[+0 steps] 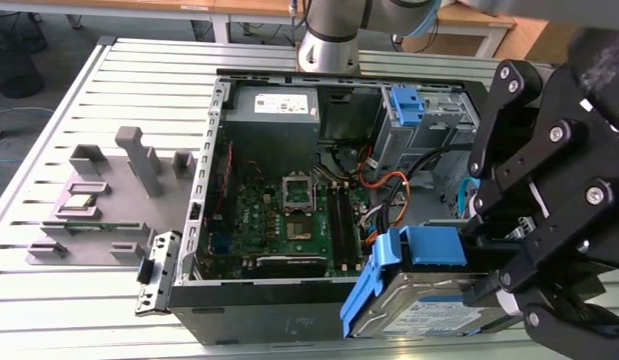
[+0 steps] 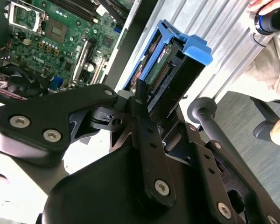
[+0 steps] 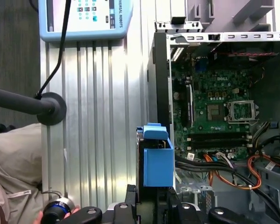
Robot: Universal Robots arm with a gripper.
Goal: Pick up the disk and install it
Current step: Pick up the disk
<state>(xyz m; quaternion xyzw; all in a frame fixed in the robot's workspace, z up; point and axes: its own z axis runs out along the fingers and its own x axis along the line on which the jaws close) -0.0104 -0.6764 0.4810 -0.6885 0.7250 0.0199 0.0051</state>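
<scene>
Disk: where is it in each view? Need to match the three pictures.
Exterior view: the disk is held on edge, label facing the camera, at the case's near corner, toward the exterior view's right.
Second wrist view: the disk is edge-on over the ribbed table, beside the case wall.
First wrist view: the disk is edge-on, just outside the case wall.
Shared landmark: the green motherboard.

The pincer is matte black, built of flat, round-ended linkage plates pinned together with silver screws in round recesses. The arm, at the far side, is a silver-grey tube with a pale blue joint cap.
</scene>
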